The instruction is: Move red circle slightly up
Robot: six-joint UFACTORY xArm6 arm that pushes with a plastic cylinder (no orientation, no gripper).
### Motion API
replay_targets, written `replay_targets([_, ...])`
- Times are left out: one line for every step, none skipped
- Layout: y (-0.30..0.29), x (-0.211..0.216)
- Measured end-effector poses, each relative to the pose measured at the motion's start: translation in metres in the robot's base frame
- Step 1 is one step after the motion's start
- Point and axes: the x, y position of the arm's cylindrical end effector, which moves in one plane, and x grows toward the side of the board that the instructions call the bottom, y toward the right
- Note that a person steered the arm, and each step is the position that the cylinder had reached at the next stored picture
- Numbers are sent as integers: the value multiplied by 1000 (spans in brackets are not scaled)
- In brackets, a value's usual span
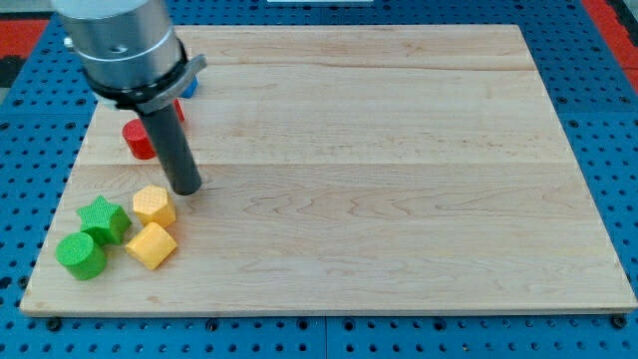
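The red circle [138, 139] lies near the board's left edge, partly hidden behind my dark rod. My tip [186, 187] rests on the board just to the lower right of the red circle and just above the yellow blocks. Another red piece [178, 110] and a blue block [189, 85] peek out behind the arm's body; their shapes are hidden.
A yellow hexagon-like block [154, 205] and a yellow cube [152, 245] sit below the tip. A green star [104, 219] and a green cylinder [80, 255] lie at the lower left corner. The wooden board [399, 179] lies on a blue pegboard.
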Motion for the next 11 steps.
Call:
replay_targets([11,-1])
replay_targets([14,-1])
replay_targets([14,-1])
replay_targets([18,-1])
replay_targets([17,-4])
replay_targets([16,-22])
replay_targets([-35,-39])
replay_targets([-78,-34])
replay_targets([-78,-65])
replay_targets([-65,-97])
replay_targets([-59,-100])
